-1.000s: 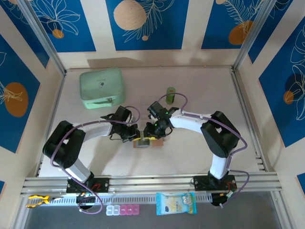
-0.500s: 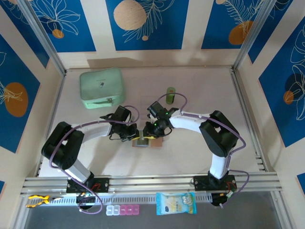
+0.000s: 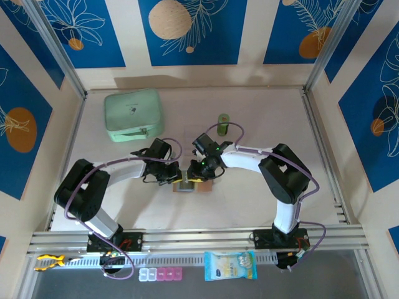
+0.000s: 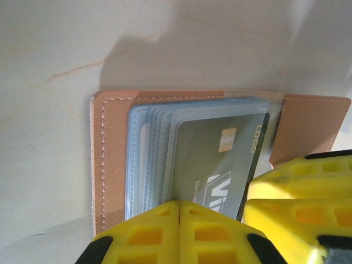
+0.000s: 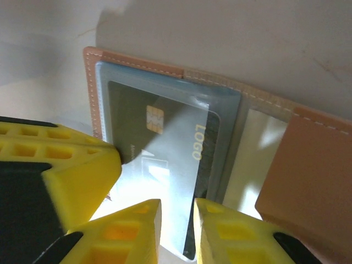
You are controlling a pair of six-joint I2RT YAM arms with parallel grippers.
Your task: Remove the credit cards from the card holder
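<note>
The card holder (image 3: pixel 187 185) lies open on the table between both grippers, tan leather (image 4: pixel 110 165) with clear plastic sleeves. A dark grey credit card (image 4: pixel 220 159) with a gold chip sits in the top sleeve. Its lower corner pokes out past the sleeve (image 5: pixel 190 242). My left gripper (image 4: pixel 180 204) is shut, its tips against the sleeves' near edge. My right gripper (image 5: pixel 177 220) stands over the card (image 5: pixel 165 148) with a narrow gap between its jaws. The card's dark edge runs through that gap. I cannot tell whether the fingers touch it. The holder's other flap (image 5: pixel 308 176) lies to the right.
A mint-green zip case (image 3: pixel 133 114) sits at the back left. A green cylinder (image 3: pixel 223 119) stands behind the right arm. A snack packet (image 3: pixel 230 265) and a pill box (image 3: pixel 161 273) lie in front of the rail. Metal frame posts border the table.
My right gripper's jaws have drawn a little closer together over the card. Both arms and the card holder have stayed nearly still.
</note>
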